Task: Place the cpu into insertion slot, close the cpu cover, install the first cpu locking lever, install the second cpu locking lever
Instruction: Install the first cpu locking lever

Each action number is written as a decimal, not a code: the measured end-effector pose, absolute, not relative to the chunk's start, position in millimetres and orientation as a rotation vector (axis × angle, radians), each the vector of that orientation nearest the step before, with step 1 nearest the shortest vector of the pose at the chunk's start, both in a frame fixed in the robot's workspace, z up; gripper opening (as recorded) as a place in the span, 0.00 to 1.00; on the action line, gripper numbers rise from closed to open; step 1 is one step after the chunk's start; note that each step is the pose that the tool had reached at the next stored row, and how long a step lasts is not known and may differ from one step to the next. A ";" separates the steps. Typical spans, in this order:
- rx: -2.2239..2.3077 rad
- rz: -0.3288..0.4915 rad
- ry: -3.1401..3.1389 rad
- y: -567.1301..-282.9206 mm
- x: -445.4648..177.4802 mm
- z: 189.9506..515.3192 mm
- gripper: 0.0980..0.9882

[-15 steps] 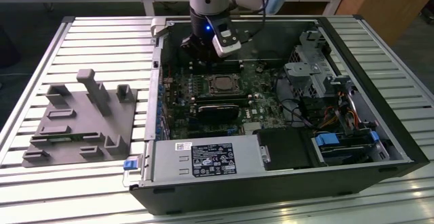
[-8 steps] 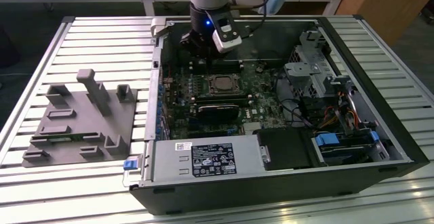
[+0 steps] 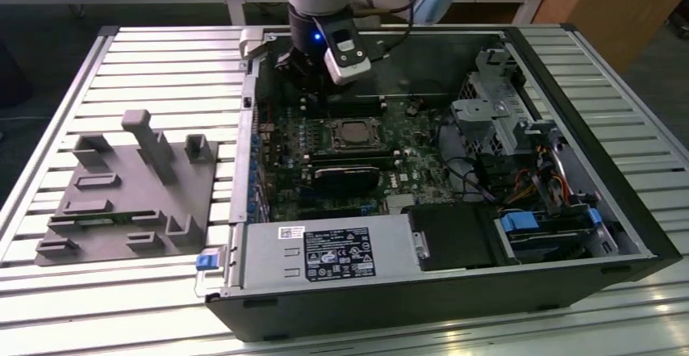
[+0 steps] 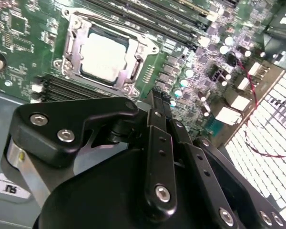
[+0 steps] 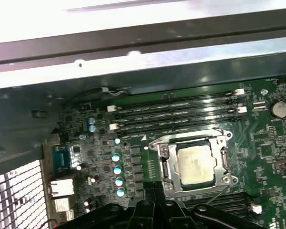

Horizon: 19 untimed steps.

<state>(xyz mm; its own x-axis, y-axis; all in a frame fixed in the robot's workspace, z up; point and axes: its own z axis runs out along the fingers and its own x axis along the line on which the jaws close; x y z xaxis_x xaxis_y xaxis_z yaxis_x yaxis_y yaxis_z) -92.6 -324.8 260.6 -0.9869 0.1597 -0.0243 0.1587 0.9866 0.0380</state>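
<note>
Grey plastic fixture (image 3: 129,186) lies on the slatted table (image 3: 64,65) at the exterior view's left, with a strip of slats between it and the open case (image 3: 431,299). Just inside the case's left wall the arm (image 3: 319,1) reaches down. Its gripper (image 3: 315,98) hangs over the green board (image 3: 286,170), close to that wall and the case's far edge, and apart from the slot (image 5: 166,168). In the second wrist view the fingers (image 4: 157,143) are drawn narrow, tips together, with nothing between them.

Further right, mid-board, the cpu (image 5: 195,164) sits flat in the slot. The cover (image 5: 188,140) is down over it, its frame lying along the chip's margins and the silver face showing through the cut-out. Whether the levers are latched, I cannot tell. Long memory slots (image 5: 176,109) run close along one side of the socket. At the exterior view's right a metal drive cage (image 3: 485,122) and loose cables (image 3: 538,186) crowd that end of the case.
</note>
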 end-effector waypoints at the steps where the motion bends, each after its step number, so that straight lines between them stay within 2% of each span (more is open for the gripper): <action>1: 0.249 0.070 3.104 -324.8 -93.7 260.6 0.01; 9: 0.251 0.261 3.104 -324.9 -99.2 260.0 0.01; 19: 0.248 0.373 3.099 -325.8 -104.1 255.9 0.01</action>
